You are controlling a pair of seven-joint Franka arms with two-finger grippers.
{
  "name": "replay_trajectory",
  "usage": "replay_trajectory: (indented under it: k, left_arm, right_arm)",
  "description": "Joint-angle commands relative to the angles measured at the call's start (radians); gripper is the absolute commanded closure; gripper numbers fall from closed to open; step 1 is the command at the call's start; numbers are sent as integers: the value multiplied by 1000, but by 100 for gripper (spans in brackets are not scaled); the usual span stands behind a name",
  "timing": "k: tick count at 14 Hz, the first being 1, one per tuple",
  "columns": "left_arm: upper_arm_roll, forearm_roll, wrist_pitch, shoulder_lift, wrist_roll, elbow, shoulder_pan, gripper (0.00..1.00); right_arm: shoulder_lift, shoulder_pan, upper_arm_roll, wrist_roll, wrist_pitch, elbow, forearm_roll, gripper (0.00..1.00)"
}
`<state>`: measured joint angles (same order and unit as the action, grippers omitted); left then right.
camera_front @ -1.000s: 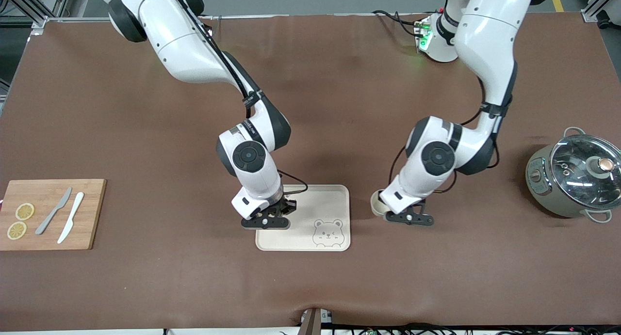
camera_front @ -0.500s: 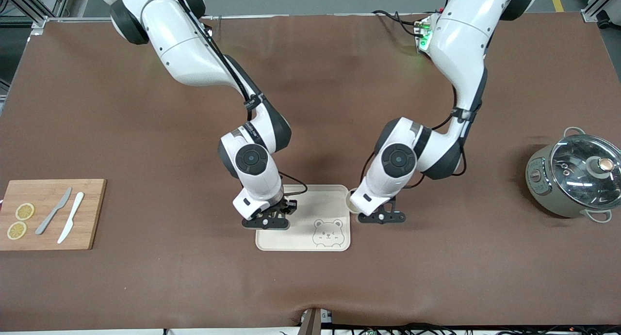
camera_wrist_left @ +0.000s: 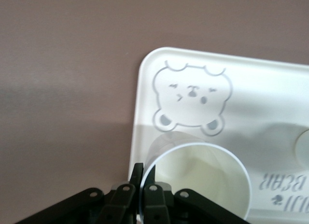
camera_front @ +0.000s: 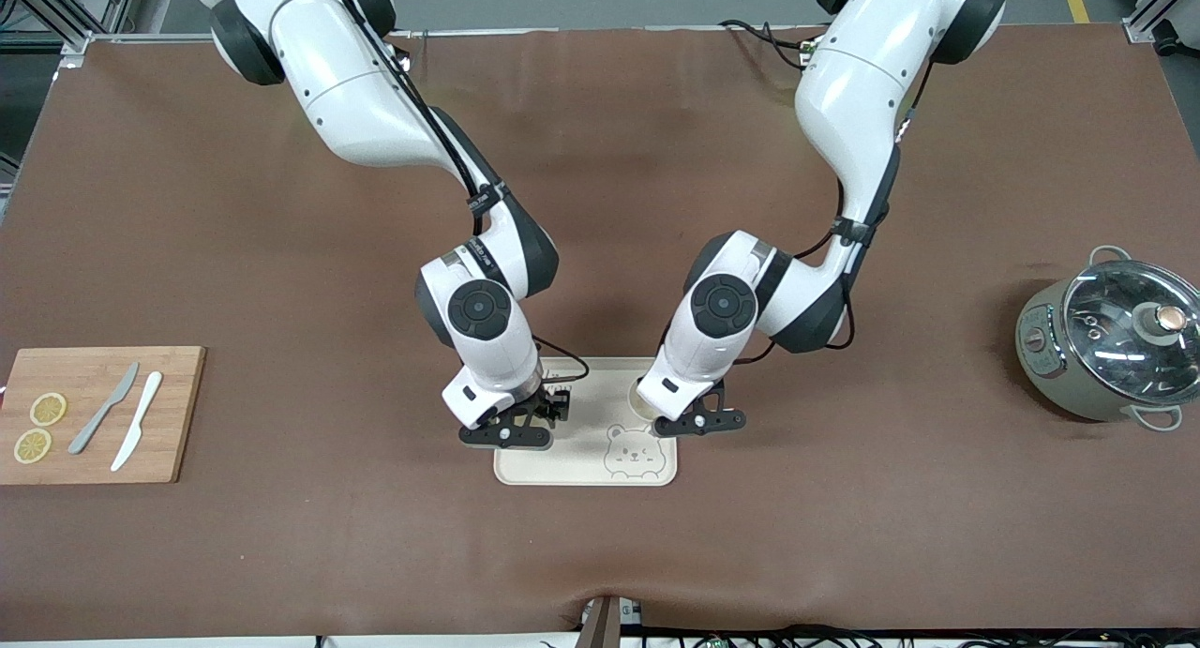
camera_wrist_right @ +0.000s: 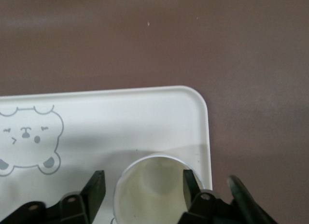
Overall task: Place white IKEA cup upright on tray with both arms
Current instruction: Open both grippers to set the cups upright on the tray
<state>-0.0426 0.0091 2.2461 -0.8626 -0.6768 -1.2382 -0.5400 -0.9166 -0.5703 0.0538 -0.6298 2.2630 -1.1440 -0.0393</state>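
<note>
2 white cups are shown at the tray point(camera_front: 583, 467), which lies in the lower centre of the front view.

1. Right gripper point(camera_front: 507, 434): it is positioned low over the end of the tray toward the right arm. A second ago its fingers were shut; they are now spread, and a placed cup point(camera_wrist_right: 150, 186) is seen standing mouth-up between them near a tray corner. A clear gap is visible at 1 finger. Nothing is held.
2. Left gripper point(camera_front: 691, 422): its fingers are fully closed, pinching the rim wall of the carried cup point(camera_wrist_left: 205, 178). A second ago this cup was carried over bare table toward the left arm's end; it has since been brought over the tray, beside the bear-face drawing point(camera_front: 634, 451). The mouth is presented upward.

Meaning for the task: 1 cup is judged delivered and released. The carried cup is judged to be over its target, with lowering and release outstanding. Whether its base already rests on the tray cannot be told. A level rim is to be maintained during release, since a 1-sided rim pinch may tip the cup.
</note>
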Motion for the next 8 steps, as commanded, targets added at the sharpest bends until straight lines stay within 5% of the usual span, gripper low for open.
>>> replay_trajectory:
  k: [1,8]
  left_arm:
    - [0,-15,41,-32,-24,29,-8,100]
    - [0,-57,92,-65,-18,19,-8,100]
  right_arm:
    - [35,20,0,-22,-43,3,-21,0]
    - [96,161,-22,31,-167,30,5,0]
